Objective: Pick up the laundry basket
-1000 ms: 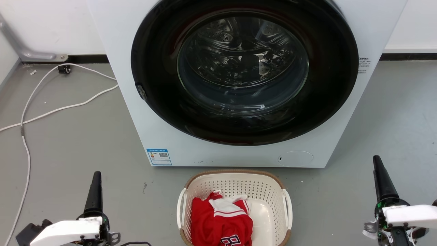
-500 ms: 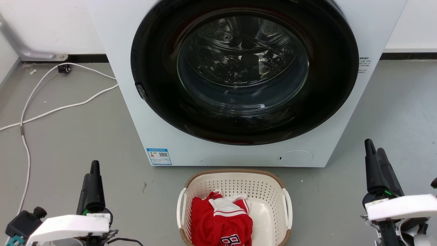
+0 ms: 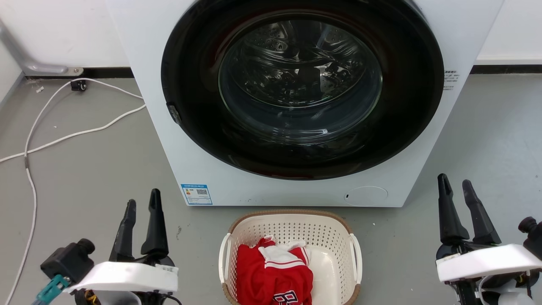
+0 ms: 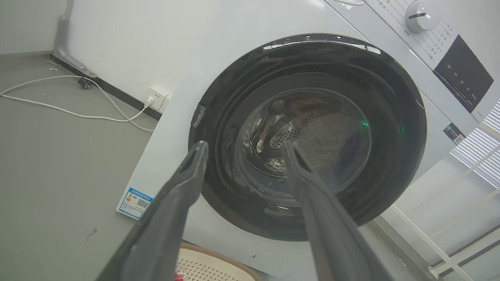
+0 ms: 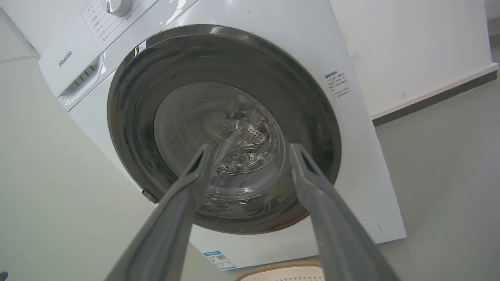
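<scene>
Your left jaws stand spread, the two dark fingers parted with nothing between them. Your right jaws are spread the same way, their fingers apart and empty.

The laundry basket sits on the grey floor between the two sets of jaws. It is clear of both and somewhat nearer the left pair. Its white side handles face outward toward each set of jaws. A red-and-white garment lies inside, bunched toward the left jaws' side.

In the left wrist view the basket's brown rim shows at the bottom edge, low between the fingers. In the right wrist view the rim shows in the same place.

Just beyond the basket's far rim stands the white washing machine. Both pairs of jaws point toward its round dark door. A blue label sits low on its front, ahead of the left jaws. Farther out, on the outer side of the left jaws, a white cable trails across the floor toward the wall.
</scene>
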Available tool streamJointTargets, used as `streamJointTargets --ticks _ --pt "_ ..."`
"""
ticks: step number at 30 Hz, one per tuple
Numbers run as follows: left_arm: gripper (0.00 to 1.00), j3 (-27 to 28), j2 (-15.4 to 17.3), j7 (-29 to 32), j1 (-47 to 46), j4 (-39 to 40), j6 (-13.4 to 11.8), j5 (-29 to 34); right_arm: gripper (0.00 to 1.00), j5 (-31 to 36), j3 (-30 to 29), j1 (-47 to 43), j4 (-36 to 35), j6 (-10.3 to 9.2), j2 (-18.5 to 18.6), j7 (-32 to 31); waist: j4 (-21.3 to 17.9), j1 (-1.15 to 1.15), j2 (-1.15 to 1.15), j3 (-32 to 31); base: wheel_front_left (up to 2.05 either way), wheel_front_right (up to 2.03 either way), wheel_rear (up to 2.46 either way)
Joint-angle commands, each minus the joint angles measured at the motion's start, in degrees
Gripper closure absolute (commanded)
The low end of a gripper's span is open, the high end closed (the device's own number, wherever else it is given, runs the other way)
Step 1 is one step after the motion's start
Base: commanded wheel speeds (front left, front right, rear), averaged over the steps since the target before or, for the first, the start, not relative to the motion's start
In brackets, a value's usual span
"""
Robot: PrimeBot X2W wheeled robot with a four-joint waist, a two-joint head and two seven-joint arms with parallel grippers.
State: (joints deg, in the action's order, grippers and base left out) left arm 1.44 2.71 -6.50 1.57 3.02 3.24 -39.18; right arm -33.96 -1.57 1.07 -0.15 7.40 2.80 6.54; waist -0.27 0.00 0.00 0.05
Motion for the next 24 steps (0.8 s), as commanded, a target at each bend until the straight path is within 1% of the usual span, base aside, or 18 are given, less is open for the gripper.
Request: streamJointTargets --ticks 1,3,5,9,16,24 --pt "0.00 -0.8 0.2 -0.6 0.0 1.4 -0.2 2.5 0.00 2.5 0.3 -0.1 -1.1 0.12 0.2 0.5 0.0 0.00 0.00 0.0 0.00 0.00 0.00" --pt "0.00 -1.8 0.2 -1.1 0.1 2.3 -0.5 5.9 0.00 5.3 0.8 -0.4 -1.4 0.12 0.2 1.0 -0.1 0.00 0.00 0.0 0.00 0.00 0.00" --pt "0.00 -2.2 0.2 -1.2 0.1 2.5 -0.5 6.7 0.00 6.2 0.9 -0.5 -1.4 0.12 0.2 1.2 -0.1 0.00 0.00 0.0 0.00 0.00 0.00" --pt "0.00 -3.5 0.7 -1.9 0.4 3.4 -1.0 10.6 0.00 9.2 0.9 -0.8 -1.3 0.12 0.2 1.8 -0.1 0.00 0.00 0.0 0.00 0.00 0.00" --pt "0.00 -6.2 2.1 -2.9 0.9 4.0 -2.8 15.7 0.00 14.8 0.7 -1.2 -1.1 0.12 0.2 2.8 -0.2 0.00 0.00 0.0 0.00 0.00 0.00" --pt "0.00 -9.9 4.2 -4.0 1.4 4.3 -5.0 20.7 0.00 19.2 -0.7 -1.4 -0.7 0.13 0.1 3.9 -0.5 0.00 0.00 -0.2 0.00 0.00 0.00"
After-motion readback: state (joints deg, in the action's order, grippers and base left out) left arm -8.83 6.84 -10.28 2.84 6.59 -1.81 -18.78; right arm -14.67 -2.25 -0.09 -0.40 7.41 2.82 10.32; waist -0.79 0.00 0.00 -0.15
